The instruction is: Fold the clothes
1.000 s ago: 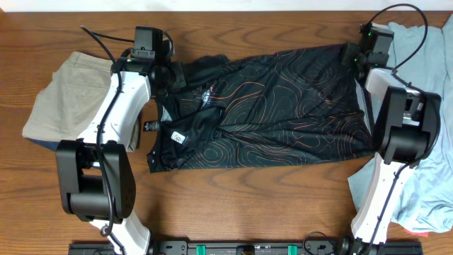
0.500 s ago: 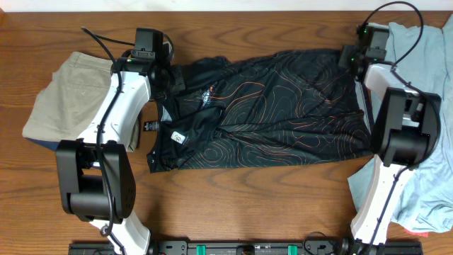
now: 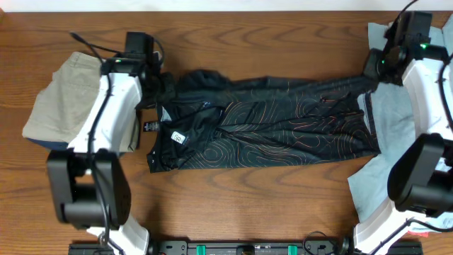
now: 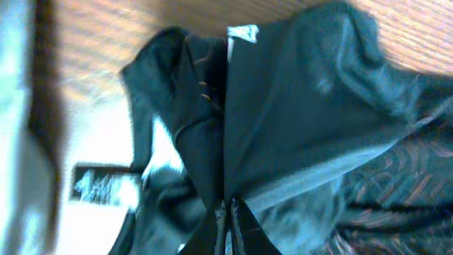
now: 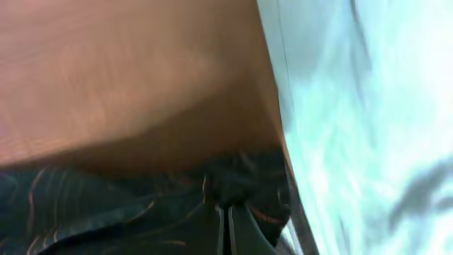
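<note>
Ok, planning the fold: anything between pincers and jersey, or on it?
Nothing visible. Left pincer and right pincer grip the jersey at its far edge; its top is bare. Shorts and blue cloth lie beside it.

Wooden tabletop [image 3: 255,198] all around: folded khaki shorts [image 3: 60,95] sit at its left end, and crumpled pale blue cloth [image 3: 388,120] sprawls along its right end, down to the near corner.
</note>
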Controlling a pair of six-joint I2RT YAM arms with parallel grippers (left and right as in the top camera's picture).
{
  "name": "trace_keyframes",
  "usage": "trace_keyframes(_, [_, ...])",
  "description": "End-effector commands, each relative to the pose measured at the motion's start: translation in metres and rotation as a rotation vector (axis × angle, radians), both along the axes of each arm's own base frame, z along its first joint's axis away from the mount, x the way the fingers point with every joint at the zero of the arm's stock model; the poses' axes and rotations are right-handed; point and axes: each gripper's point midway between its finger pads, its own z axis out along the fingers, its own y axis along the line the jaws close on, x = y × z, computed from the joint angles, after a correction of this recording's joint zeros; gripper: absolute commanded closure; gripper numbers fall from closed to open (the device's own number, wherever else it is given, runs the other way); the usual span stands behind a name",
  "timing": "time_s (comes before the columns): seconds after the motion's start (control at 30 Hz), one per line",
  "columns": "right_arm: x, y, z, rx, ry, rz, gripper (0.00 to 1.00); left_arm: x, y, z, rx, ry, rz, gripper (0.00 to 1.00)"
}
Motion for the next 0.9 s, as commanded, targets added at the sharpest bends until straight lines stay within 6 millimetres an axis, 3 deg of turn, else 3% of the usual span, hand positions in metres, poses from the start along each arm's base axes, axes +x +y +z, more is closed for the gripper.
trace_keyframes(0.0, [-0.021,-0.010,-0.006,0.000,0.081,-0.033,0.99,-0.011,0.009,0.031,0.006,-0.047,0.021,0.94])
trace_keyframes(0.17, [-0.056,-0.015,-0.015,0.031,0.212,-0.064,0.99,-0.031,0.012,0.048,0.010,-0.035,0.028,0.94])
trace_keyframes(0.3, [-0.071,-0.020,-0.017,0.061,0.261,-0.088,0.99,-0.043,0.012,0.047,0.009,0.010,0.036,0.94])
trace_keyframes(0.5, [-0.072,-0.015,-0.018,0.086,0.269,-0.079,0.99,-0.030,0.003,0.041,-0.006,-0.017,0.042,0.92])
trace_keyframes(0.53, [-0.072,-0.013,-0.018,0.085,0.269,-0.074,0.98,-0.025,-0.001,0.038,-0.007,-0.029,0.033,0.83])
trace_keyframes(0.57, [-0.072,-0.012,-0.018,0.085,0.269,-0.070,0.98,-0.021,-0.004,0.037,-0.006,-0.043,0.020,0.67])
trace_keyframes(0.7, [-0.069,-0.003,-0.018,0.081,0.270,-0.048,0.98,0.003,-0.021,0.021,0.006,-0.096,-0.065,0.37])
trace_keyframes(0.87, [-0.067,0.004,-0.018,0.077,0.267,-0.029,0.98,0.032,-0.033,-0.017,0.017,-0.119,-0.125,0.34])
